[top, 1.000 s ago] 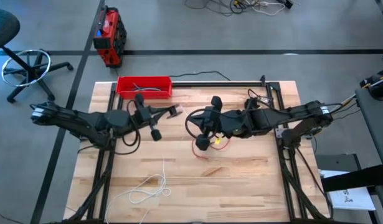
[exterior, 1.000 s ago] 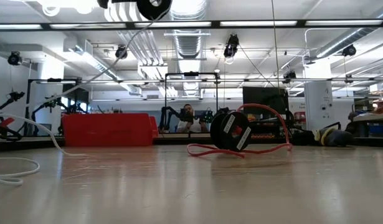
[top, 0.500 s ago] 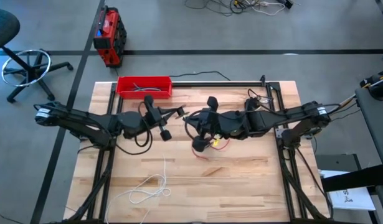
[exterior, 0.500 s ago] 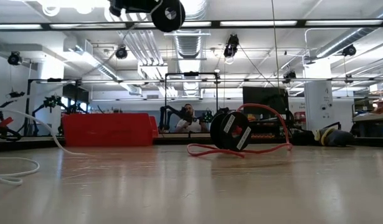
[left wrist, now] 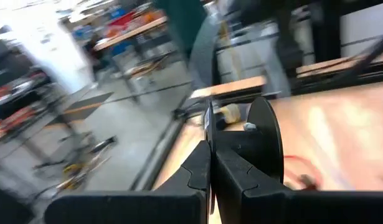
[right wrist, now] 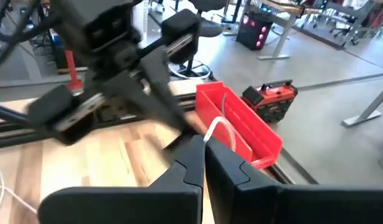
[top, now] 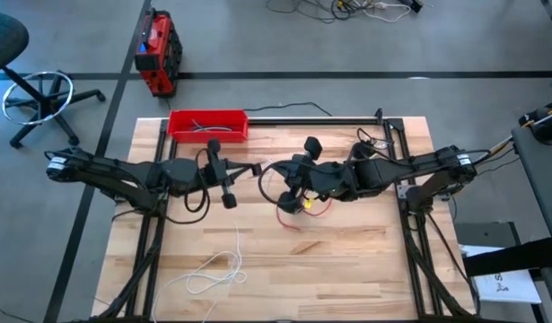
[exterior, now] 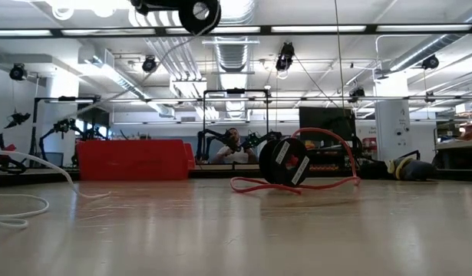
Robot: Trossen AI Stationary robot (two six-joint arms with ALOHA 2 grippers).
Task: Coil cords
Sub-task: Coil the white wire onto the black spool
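Both hands are met over the middle of the worktop [top: 347,251]: the left hand [top: 254,168] is closed on a black spool and the right hand [top: 274,168] on the white cord [top: 213,269], whose end shows between the right fingers [right wrist: 231,168]. Its remaining length is heaped near the left front edge. The red cord [exterior: 297,180] is looped around a black disc [exterior: 285,162] at mid-worktop. A red tray [top: 208,125] is set at the far edge.
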